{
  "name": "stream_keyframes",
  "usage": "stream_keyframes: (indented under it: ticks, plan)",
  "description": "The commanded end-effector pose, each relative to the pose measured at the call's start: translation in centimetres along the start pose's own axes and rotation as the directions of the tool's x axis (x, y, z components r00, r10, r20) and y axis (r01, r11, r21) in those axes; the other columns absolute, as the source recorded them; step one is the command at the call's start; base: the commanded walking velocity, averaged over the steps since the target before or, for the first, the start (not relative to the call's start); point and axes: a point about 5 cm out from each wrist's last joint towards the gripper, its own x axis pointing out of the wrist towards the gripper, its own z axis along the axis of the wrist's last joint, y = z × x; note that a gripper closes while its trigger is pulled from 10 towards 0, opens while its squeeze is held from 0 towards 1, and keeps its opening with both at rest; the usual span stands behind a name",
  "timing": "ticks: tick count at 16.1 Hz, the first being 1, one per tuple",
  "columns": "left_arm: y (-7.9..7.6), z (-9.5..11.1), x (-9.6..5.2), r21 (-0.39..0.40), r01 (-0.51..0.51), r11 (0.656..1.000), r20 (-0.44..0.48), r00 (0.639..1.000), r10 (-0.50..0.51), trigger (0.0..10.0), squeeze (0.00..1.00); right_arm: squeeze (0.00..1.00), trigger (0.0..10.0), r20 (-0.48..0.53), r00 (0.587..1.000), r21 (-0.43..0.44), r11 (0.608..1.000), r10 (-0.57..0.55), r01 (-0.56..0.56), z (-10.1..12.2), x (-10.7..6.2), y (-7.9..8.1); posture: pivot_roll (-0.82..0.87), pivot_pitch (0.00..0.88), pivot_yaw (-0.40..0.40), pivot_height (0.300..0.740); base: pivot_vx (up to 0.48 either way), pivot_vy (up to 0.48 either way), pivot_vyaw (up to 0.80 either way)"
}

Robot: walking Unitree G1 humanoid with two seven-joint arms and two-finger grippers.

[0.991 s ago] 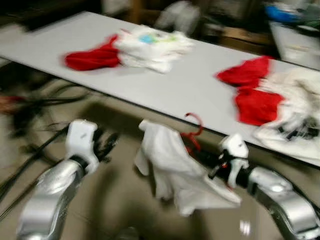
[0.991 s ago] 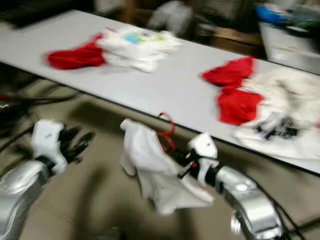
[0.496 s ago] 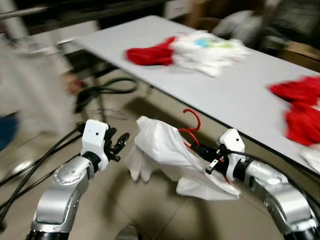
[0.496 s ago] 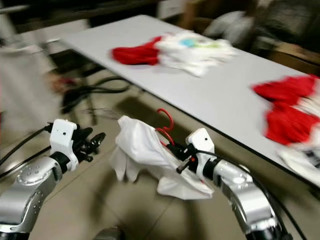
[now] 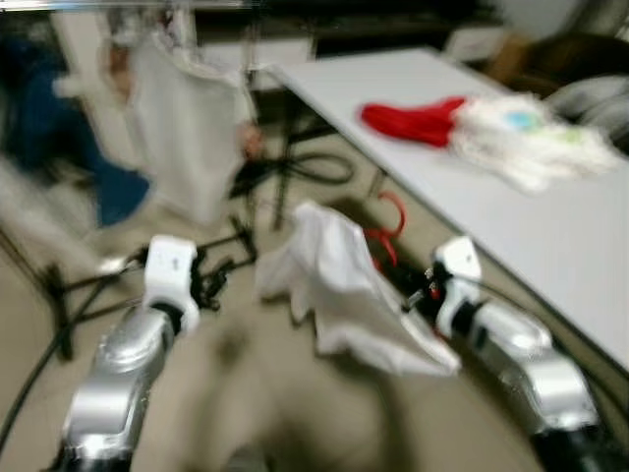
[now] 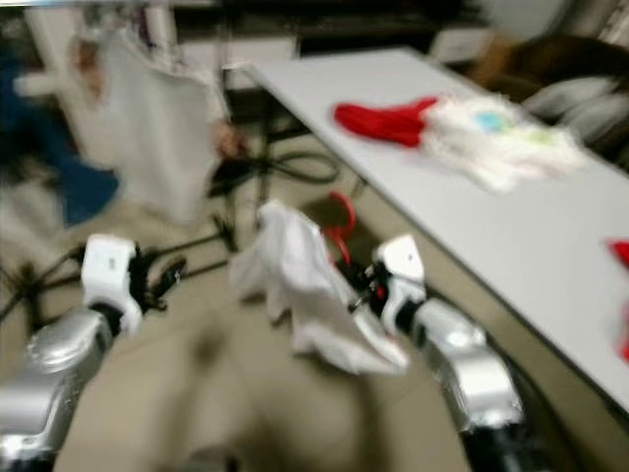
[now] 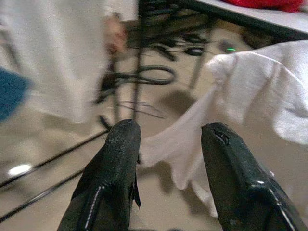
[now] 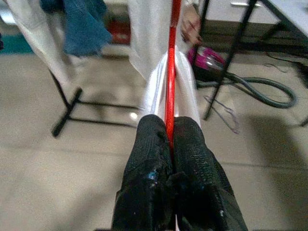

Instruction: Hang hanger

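So far the right gripper (image 8: 169, 139) is clamped on the red hanger (image 8: 171, 62) carrying a white shirt (image 5: 339, 285). Hanging it on the rack (image 8: 65, 115) remains; the left gripper (image 7: 166, 154) is spread and empty.

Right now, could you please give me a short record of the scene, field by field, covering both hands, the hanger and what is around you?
right hand: shut on the red hanger
hanger load: white shirt draped over it, held above the floor
left hand: open, holding nothing, beside the shirt
table: grey table to the robot's right, with a red cloth and a white cloth on it
ahead: white garment hanging on a rack, blue fabric next to it
floor: black cables near the table legs
image quality: head views blurred
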Motion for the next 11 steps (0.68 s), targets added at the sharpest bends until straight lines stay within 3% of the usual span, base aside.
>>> stream_keyframes:
  ticks: [1, 5, 6, 7, 11]
  plan:
    - [-1.3, 0.6, 0.9, -0.001, 0.057, 0.998, 0.023, 0.998, -0.057, 10.0, 0.0, 0.0, 10.0, 0.031, 0.995, 0.007, 0.995, -0.097, 0.097, 0.4, -0.9, -1.5, 0.07, 0.0, -0.036, 0.74, 0.0, 0.0, 0.8]
    - [-2.3, 1.0, 1.4, -0.044, 0.183, 0.982, -0.008, 0.983, -0.183, 10.0, 0.0, 0.0, 10.0, 0.029, 0.985, 0.039, 0.985, -0.167, 0.166, -0.6, -2.2, -0.8, 0.0, 0.0, 0.064, 0.74, 0.0, 0.0, 0.8]
    - [-2.4, 1.1, 1.4, -0.064, 0.2, 0.978, -0.001, 0.98, -0.2, 10.0, 0.71, 0.0, 10.0, 0.027, 0.985, 0.035, 0.985, -0.17, 0.169, -0.7, -2.3, -0.6, 0.0, 0.0, 0.066, 0.74, 0.0, 0.0, 0.8]
    - [-2.5, 1.1, 1.4, -0.111, 0.239, 0.965, 0.018, 0.971, -0.238, 10.0, 1.0, 0.0, 10.0, 0.034, 0.983, 0.042, 0.983, -0.182, 0.181, -0.5, -2.2, -0.4, -0.02, 0.0, 0.073, 0.74, 0.0, 0.0, 0.8]
    - [-3.4, 1.3, 1.7, -0.098, 0.243, 0.965, 0.033, 0.97, -0.241, 10.0, 1.0, 0.0, 10.0, 0.046, 0.985, 0.034, 0.986, -0.167, 0.166, 0.4, -1.9, -0.1, -0.02, 0.0, 0.037, 0.74, 0.0, 0.0, 0.8]
